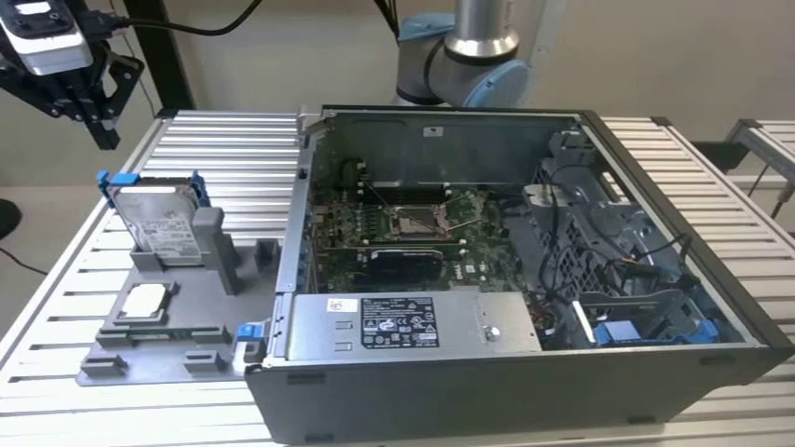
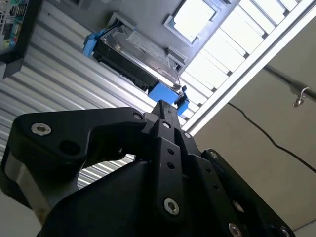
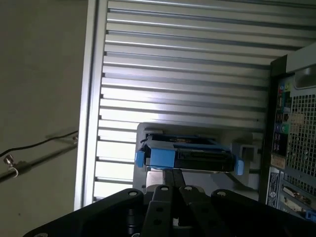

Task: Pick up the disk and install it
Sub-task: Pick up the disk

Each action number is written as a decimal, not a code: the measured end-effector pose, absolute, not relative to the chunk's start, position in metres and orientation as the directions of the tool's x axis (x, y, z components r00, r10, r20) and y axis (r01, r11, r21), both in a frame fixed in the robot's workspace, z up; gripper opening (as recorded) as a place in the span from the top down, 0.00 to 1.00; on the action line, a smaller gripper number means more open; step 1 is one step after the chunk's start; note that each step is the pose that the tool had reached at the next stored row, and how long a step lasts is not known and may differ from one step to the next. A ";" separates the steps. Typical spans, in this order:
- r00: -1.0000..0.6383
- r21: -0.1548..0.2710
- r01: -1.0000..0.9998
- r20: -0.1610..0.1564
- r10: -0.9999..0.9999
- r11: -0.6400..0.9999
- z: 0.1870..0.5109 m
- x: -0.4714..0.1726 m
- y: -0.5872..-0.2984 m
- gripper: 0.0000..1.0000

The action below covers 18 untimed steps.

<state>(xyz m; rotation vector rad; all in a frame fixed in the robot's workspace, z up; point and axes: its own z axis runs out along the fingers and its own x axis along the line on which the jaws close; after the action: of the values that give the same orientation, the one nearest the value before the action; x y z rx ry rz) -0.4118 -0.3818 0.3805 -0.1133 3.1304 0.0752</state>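
The disk (image 1: pixel 159 220) – silver-grey, blue-framed – stands upright in a grey holder (image 1: pixel 211 244)

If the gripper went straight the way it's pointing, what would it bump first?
Probably the disk, on its blue carrier bracket: in both wrist views the gripper aims at it, with open air between. Depth is hard to judge.

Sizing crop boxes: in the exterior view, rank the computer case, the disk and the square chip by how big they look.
Largest: the computer case.
Next: the disk.
Smallest: the square chip.
The gaps are plain, so nearness doesn't change the order.
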 end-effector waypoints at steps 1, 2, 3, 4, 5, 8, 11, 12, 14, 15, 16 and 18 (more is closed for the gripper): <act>-0.997 0.048 -0.072 -0.010 -0.072 0.996 0.380 -0.412 -0.382 1.00; -0.997 0.048 -0.073 -0.010 -0.072 0.996 0.381 -0.412 -0.382 1.00; -0.997 0.048 -0.073 -0.010 -0.073 0.996 0.381 -0.412 -0.382 1.00; -0.997 0.048 -0.073 -0.010 -0.073 0.996 0.381 -0.412 -0.382 1.00; -0.997 0.048 -0.073 -0.010 -0.073 0.996 0.381 -0.412 -0.382 1.00; -0.997 0.048 -0.073 -0.010 -0.073 0.996 0.381 -0.412 -0.382 1.00; -0.997 0.048 -0.073 -0.010 -0.073 0.996 0.381 -0.412 -0.382 1.00; -0.997 0.048 -0.073 -0.010 -0.073 0.996 0.381 -0.412 -0.382 1.00; -0.997 0.048 -0.075 -0.010 -0.075 0.996 0.381 -0.412 -0.382 1.00; -0.997 0.048 -0.079 -0.010 -0.078 0.996 0.381 -0.412 -0.382 1.00; -0.996 0.048 -0.084 -0.010 -0.084 0.995 0.381 -0.412 -0.382 1.00; -0.995 0.048 -0.099 -0.010 -0.099 0.994 0.381 -0.412 -0.382 1.00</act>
<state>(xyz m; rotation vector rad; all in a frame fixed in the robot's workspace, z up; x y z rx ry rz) -0.4118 -0.3819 0.3805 -0.1557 3.1294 0.0753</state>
